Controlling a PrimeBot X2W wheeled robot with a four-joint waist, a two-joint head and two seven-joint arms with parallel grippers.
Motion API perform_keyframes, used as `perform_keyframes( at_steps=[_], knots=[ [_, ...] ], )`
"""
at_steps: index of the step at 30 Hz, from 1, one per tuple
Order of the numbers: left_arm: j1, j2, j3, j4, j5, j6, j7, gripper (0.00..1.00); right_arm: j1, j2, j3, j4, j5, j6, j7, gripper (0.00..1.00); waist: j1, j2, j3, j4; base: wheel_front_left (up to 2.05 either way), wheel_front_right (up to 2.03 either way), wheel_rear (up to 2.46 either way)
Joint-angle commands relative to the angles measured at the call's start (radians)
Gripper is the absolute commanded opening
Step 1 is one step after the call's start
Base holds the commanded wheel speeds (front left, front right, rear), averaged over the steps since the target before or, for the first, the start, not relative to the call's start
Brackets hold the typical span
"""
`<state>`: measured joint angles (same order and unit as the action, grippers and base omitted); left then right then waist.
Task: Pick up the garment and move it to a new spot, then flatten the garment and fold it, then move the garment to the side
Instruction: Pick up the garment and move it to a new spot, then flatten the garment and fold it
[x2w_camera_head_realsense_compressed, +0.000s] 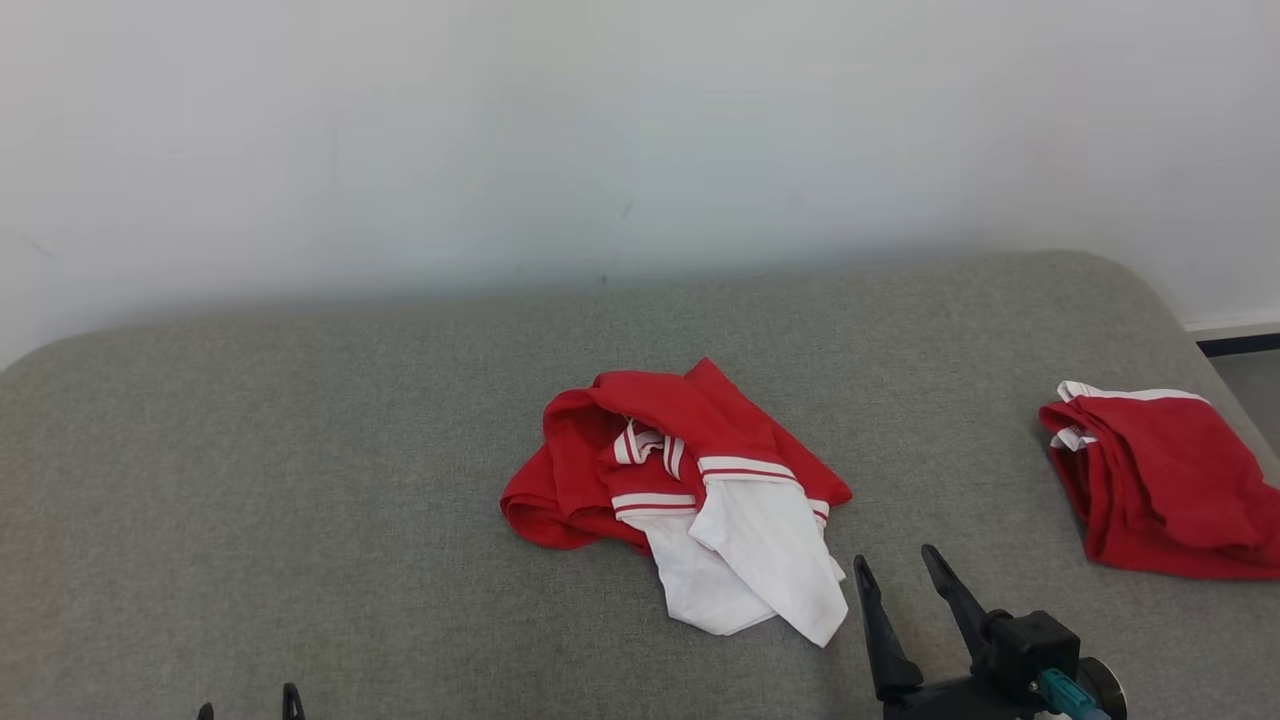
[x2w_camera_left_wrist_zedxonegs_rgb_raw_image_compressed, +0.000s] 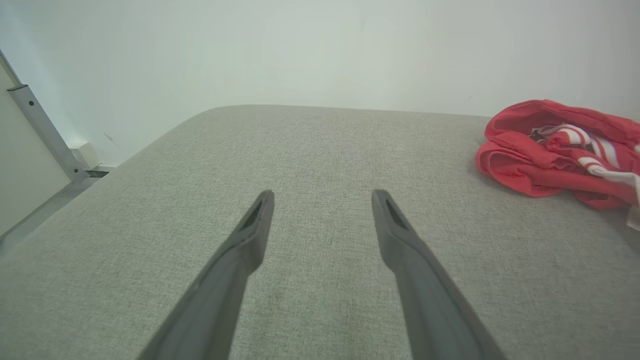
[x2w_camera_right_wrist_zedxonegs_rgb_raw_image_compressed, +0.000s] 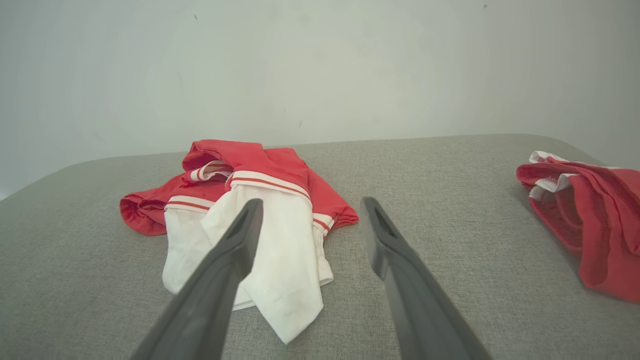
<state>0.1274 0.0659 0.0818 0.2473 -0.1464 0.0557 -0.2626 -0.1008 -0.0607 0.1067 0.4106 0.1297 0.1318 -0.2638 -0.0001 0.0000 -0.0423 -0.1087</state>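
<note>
A grey padded surface (x2w_camera_head_realsense_compressed: 300, 450) spreads under both grippers. The crumpled red-and-white garment (x2w_camera_head_realsense_compressed: 680, 480) lies just ahead-left of the right gripper (x2w_camera_head_realsense_compressed: 895, 556), whose jaws stand wide and empty. A second red garment (x2w_camera_head_realsense_compressed: 1170, 480) sits well to their right. The left gripper (x2w_camera_left_wrist_zedxonegs_rgb_raw_image_compressed: 324, 192) gapes wide, empty.

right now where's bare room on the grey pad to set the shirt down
Widest: the grey pad left of the crumpled shirt, out to its edge, around the left gripper. Narrower: the strip between the shirt and the red garment at the right edge. Crowded: just right of the shirt's white end, by the right gripper.
</note>
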Motion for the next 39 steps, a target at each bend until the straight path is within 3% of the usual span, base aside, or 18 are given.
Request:
perform_keyframes(
  at_steps=[1,11,19,28,37,39],
  knots=[
    [0.013,-0.004,0.005,-0.009,0.013,0.000,-0.003,1.00,0.007,0.004,0.000,0.002,-0.002,-0.003,0.000,1.00,0.0001,0.0000,-0.002,0.000,0.00,0.00,0.00],
    [-0.003,-0.016,0.027,-0.016,0.001,-0.040,-0.003,1.00,-0.017,0.008,0.046,0.051,0.031,-0.003,0.000,1.00,0.0001,0.0000,0.026,0.009,0.00,0.00,0.00],
    [-0.033,-0.016,-0.034,-0.012,-0.024,-0.030,-0.003,1.00,-0.070,-0.004,0.087,0.158,-0.007,-0.003,0.000,1.00,0.0001,0.0000,0.076,0.057,0.00,0.00,0.00],
    [-0.040,-0.016,-0.064,-0.008,-0.052,-0.015,-0.003,1.00,-0.079,-0.018,0.036,0.277,-0.058,-0.003,0.000,1.00,0.0001,0.0000,0.105,0.099,0.00,0.00,0.00],
    [-0.055,-0.016,-0.071,-0.018,-0.060,-0.012,-0.003,1.00,-0.093,-0.018,0.000,0.307,-0.087,-0.003,0.000,1.00,0.0001,0.0000,0.125,0.104,0.00,0.00,0.00],
    [-0.065,-0.016,-0.076,-0.023,-0.059,-0.012,-0.003,1.00,-0.099,-0.016,-0.007,0.309,-0.093,-0.003,0.000,0.45,0.0001,0.0000,0.128,0.105,0.00,0.00,0.00]
  ],
)
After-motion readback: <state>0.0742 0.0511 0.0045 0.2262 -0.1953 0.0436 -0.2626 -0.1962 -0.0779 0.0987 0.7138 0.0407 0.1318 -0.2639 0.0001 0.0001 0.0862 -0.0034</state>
